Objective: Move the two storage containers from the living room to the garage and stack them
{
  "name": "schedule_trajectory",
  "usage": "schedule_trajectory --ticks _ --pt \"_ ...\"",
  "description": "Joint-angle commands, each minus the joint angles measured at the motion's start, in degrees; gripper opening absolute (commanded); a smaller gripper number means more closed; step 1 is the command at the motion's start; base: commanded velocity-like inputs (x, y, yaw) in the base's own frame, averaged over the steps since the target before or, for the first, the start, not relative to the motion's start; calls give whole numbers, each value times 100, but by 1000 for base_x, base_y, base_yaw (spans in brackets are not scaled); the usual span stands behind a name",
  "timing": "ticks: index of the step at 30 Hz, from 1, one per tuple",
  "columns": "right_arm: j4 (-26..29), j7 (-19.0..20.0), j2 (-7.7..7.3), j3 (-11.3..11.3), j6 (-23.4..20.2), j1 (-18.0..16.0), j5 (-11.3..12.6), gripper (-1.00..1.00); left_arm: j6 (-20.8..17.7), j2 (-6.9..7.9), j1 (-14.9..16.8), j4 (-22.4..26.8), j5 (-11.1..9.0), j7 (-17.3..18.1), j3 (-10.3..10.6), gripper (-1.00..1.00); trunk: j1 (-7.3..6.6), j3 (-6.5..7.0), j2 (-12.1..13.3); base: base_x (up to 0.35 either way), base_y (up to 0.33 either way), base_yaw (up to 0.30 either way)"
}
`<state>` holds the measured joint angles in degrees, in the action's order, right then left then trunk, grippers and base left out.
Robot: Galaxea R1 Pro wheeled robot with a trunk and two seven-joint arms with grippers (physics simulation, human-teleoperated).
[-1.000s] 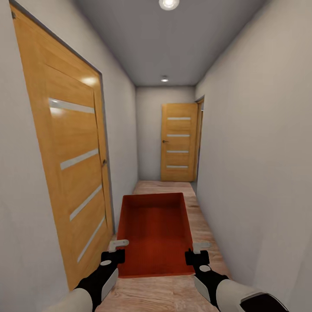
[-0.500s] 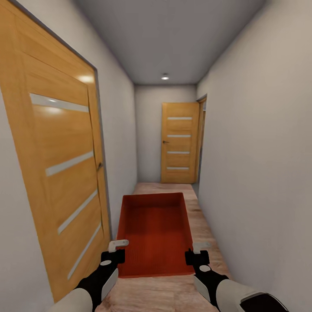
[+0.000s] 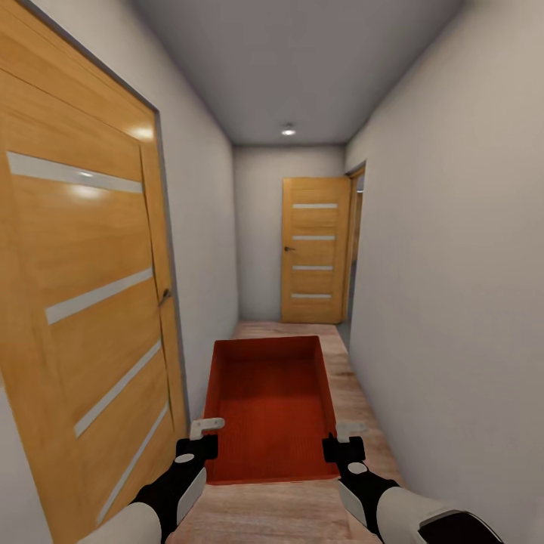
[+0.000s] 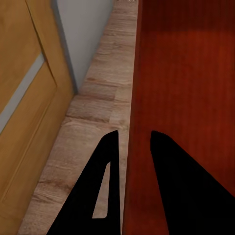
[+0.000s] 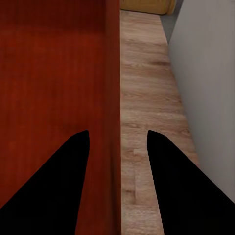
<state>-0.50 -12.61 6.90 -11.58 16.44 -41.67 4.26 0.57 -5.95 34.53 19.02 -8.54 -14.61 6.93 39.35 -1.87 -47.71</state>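
An orange-red storage container [image 3: 272, 408], topless and empty, rides at lower centre of the head view, carried level between both arms down a narrow hallway. The left gripper [image 3: 201, 438] pinches the container's left wall near its nearer corner, one finger inside and one outside, as the left wrist view shows [image 4: 128, 147]; the right gripper [image 3: 344, 440] straddles the right wall in the same way [image 5: 117, 134], and each looks closed on the thin wall. Beneath the box runs a wood-plank floor [image 3: 363, 408]. A large wooden door [image 3: 91, 302] with pale horizontal strips fills the left of the frame, a second wooden door [image 3: 313, 249] stands open at the far end in mid-frame, and an opening [image 3: 355, 242] appears just right of it. A ceiling light [image 3: 288, 131] glows at upper centre. The container appears in transit toward the garage; the carry calls for keeping both grips even and the box level, holding the middle of the corridor, and clearing the left door's handle [image 3: 164, 295] and the pale walls [image 3: 446, 264].
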Motion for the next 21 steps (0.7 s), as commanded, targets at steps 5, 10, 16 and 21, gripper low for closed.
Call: schedule_trajectory --ticks 5,10,16,21 --pt "15 -57 44 -300 17 -7 265 -100 13 86 0 2 -69 -14 44 -100 5 -10 -8 65 0 0" --pt "15 -57 49 -639 69 -7 621 -100 13 88 1 4 -69 -16 48 -100 5 -10 -8 0 0 0" --pt "15 -57 49 -1124 81 -7 1098 -100 10 85 1 5 -70 -13 35 -100 5 -10 -8 0 0 0" --pt "15 -57 49 -1435 73 -7 1405 -100 5 83 1 -1 -74 -12 26 -100 5 -10 -8 135 0 0"
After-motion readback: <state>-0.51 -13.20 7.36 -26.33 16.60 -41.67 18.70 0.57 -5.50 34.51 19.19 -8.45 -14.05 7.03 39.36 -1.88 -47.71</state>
